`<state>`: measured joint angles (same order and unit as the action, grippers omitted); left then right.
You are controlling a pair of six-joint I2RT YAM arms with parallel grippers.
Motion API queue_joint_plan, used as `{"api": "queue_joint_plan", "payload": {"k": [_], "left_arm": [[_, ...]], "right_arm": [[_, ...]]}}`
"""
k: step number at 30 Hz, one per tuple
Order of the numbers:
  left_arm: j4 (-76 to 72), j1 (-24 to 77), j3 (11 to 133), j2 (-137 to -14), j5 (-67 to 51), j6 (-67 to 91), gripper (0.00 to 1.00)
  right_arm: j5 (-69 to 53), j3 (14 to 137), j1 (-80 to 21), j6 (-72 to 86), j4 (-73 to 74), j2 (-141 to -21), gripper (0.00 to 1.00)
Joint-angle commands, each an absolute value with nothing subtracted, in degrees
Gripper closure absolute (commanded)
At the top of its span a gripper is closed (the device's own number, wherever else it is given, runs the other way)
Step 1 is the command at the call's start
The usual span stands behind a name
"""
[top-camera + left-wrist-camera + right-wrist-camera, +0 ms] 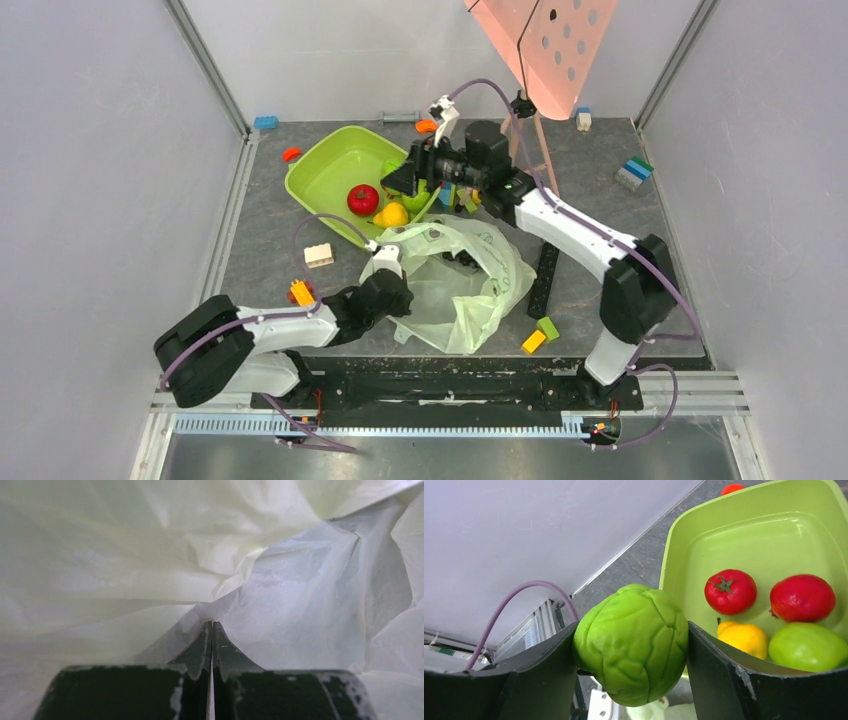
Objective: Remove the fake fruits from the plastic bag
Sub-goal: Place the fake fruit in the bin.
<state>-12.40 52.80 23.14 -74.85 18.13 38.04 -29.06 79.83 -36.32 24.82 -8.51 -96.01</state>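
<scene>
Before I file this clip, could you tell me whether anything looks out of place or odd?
Nothing looks spilled or damaged. The plastic bag lies crumpled, pinched by the left tool, and loose toy blocks lie scattered around the tub.

Both arms are the same build: left arm (275,328) and right arm (565,222) have glossy white link shells, chunky black joint housings and rounded black shoulder blocks near the bases. A lilac cable (318,222) runs along each arm from the wrist. Left gripper (212,626): dark fingers (196,652) tapering to thin tips, white scuffing along edges and corners. Right gripper (404,180): broad matt-black slab fingers, with a pale chip on the right-hand one's top edge.
</scene>
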Motion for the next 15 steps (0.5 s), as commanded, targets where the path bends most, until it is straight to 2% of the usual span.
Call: {"api": "queue_joint_plan", "payload": {"k": [1,15], "left_arm": [[-12.1,53.2,20.5,-71.2,21.0,42.2,0.98],[-7.6,53.3,12.5,-61.4,23.0,46.2,0.98]], "right_arm": [[-29.8,87.1,-38.3,23.1,-7.9,-102.3,0.49],[-22.4,96.5,-40.5,18.9,-12.8,-119.5,0.49]]}}
